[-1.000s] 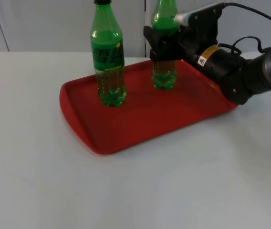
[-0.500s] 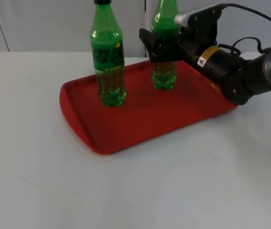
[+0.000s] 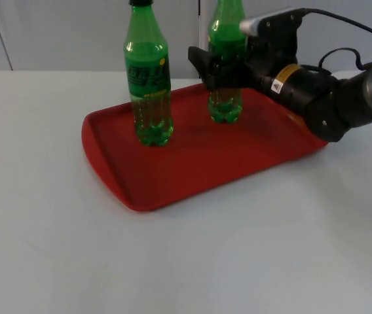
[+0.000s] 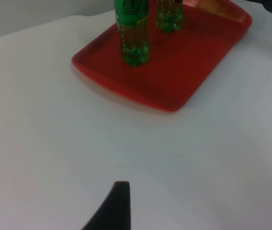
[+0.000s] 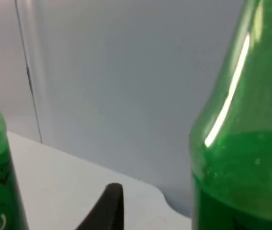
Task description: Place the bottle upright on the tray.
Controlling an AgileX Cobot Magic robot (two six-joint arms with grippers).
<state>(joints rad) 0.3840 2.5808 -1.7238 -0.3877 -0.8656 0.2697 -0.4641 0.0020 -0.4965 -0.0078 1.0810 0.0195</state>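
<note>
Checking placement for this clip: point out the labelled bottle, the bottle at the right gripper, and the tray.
Labelled bottle [image 3: 148, 82]: top view, on its label.
Bottle at the right gripper [image 3: 224, 108]: top view, on its lower body.
Red tray [image 3: 140, 190]: top view, on its bare floor near the front rim.

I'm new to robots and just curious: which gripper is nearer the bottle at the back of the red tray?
Right. The right gripper is at that back bottle; the left gripper waits over bare table, well short of the tray.
</note>
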